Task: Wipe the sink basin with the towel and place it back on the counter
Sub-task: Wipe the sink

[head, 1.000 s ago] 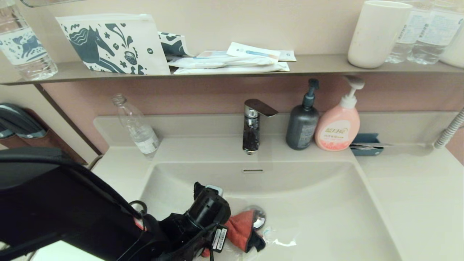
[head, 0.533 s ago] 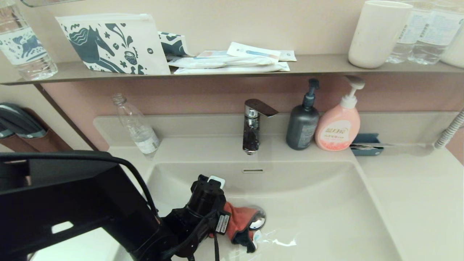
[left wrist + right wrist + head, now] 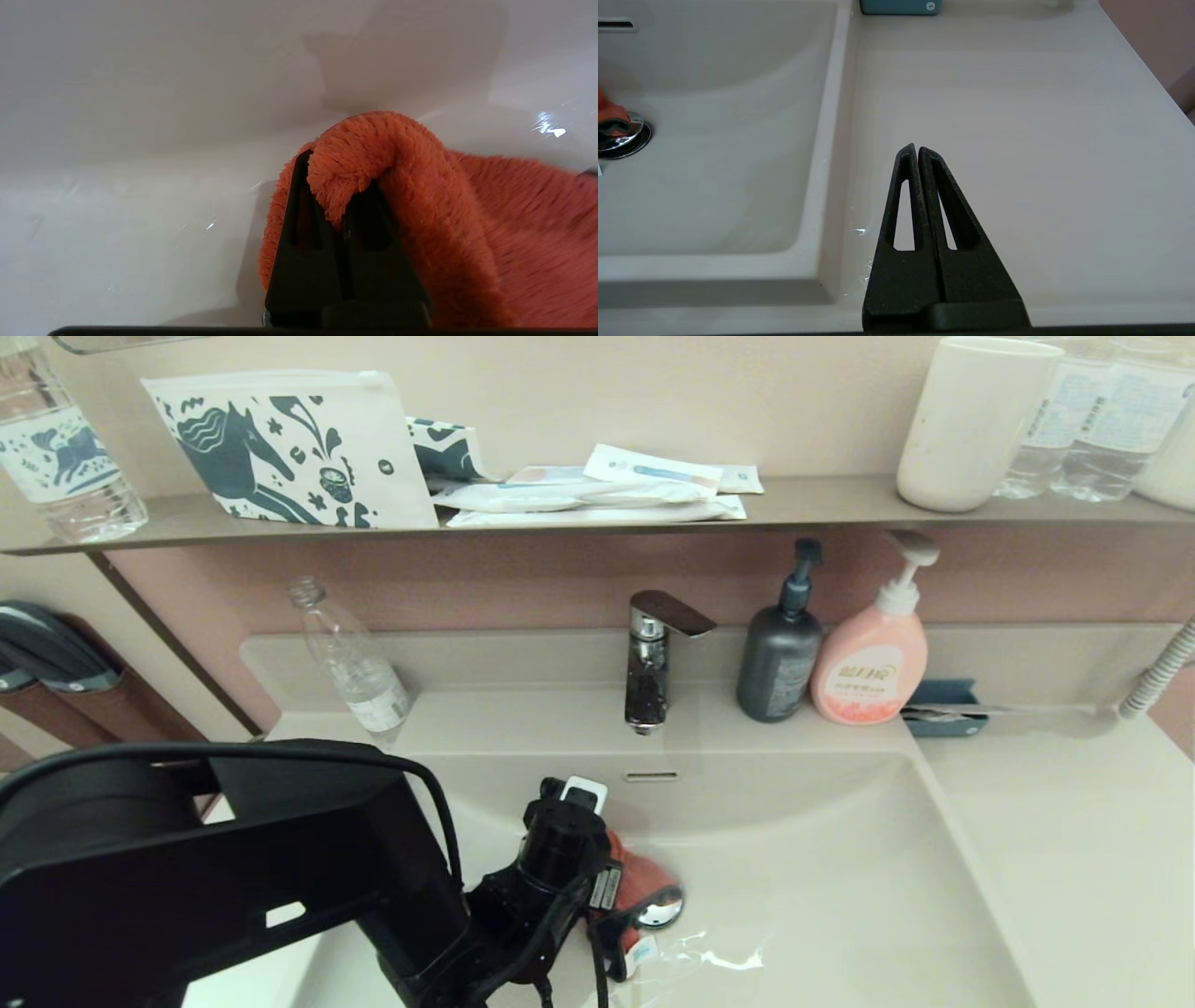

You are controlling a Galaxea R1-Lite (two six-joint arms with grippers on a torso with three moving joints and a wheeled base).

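The orange-red towel (image 3: pixel 642 875) lies bunched on the floor of the cream-white sink basin (image 3: pixel 840 859), against the chrome drain plug (image 3: pixel 661 911). My left gripper (image 3: pixel 338 186) reaches down into the basin and is shut on a fold of the towel (image 3: pixel 467 214); in the head view the wrist hides its fingers. In the right wrist view the towel (image 3: pixel 609 114) shows as a sliver at the drain plug (image 3: pixel 621 137). My right gripper (image 3: pixel 917 149) hangs shut and empty over the counter (image 3: pixel 1017 116) to the right of the basin, out of the head view.
The faucet (image 3: pixel 649 663) stands behind the basin above the overflow slot (image 3: pixel 651 775). A dark pump bottle (image 3: pixel 780 658), a pink soap bottle (image 3: pixel 870 663) and a blue holder (image 3: pixel 943 709) line the back right. A clear bottle (image 3: pixel 355 667) leans at back left. The wall shelf (image 3: pixel 822 504) overhangs.
My left arm has pushed toward the back of the basin and to the right, dragging the towel along the floor up beside the drain plug. More of the towel is now hidden under the wrist.
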